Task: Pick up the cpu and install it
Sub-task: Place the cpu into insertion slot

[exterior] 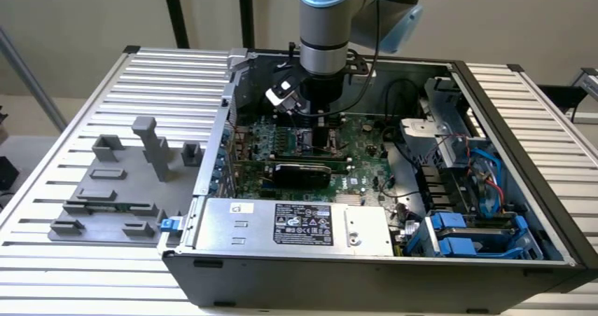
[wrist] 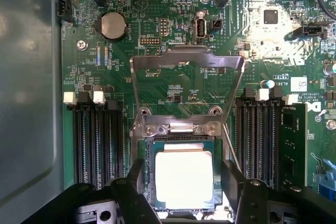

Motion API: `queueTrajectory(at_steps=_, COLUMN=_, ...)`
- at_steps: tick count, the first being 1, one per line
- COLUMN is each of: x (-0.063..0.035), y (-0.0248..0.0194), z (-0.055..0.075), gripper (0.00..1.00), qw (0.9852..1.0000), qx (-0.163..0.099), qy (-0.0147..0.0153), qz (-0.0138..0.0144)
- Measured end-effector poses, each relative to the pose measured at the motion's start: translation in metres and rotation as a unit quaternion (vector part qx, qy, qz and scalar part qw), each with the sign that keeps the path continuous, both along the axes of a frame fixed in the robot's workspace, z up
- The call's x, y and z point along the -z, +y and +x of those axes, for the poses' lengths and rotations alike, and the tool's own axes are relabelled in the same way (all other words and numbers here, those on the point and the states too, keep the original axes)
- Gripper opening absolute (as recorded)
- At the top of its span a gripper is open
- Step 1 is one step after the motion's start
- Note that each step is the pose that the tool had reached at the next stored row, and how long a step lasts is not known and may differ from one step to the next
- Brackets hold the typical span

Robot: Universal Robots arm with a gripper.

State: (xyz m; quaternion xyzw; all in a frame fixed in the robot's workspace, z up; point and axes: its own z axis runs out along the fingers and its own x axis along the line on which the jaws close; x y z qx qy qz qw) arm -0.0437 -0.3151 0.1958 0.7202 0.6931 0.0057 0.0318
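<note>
so the cpu (wrist: 184,179) is sitting flat in the socket (wrist: 149,156), whose metal frame (wrist: 187,61) is flipped up to leave the opening clear, and the gripper (wrist: 184,167) straddles it, fingers spread, looks like they're just off the chip's edges

Exterior high overview, wrist close above motherboard (wrist: 105,80)

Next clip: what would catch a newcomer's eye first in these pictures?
The pale silver square cpu lies in the metal-framed socket on the green motherboard, its metal load plate swung open. The open gripper straddles it, the arm reaching down into the open black computer case.
</note>
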Motion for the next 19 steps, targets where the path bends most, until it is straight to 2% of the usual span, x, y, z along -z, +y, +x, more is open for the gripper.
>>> queueTrajectory(at_steps=12, x=-0.0001, y=0.0038, z=0.0000, gripper=0.69, qw=1.0000, qx=0.000, qy=0.0000, qz=0.0004)
queueTrajectory(at_steps=16, x=0.0000, y=0.0045, z=0.0000, gripper=0.69, qw=1.0000, qx=0.000, qy=0.0000, qz=0.0022)
queueTrajectory(at_steps=19, x=0.0000, y=0.0048, z=0.0000, gripper=0.69, qw=1.0000, qx=0.000, qy=-0.0001, qz=0.0046)
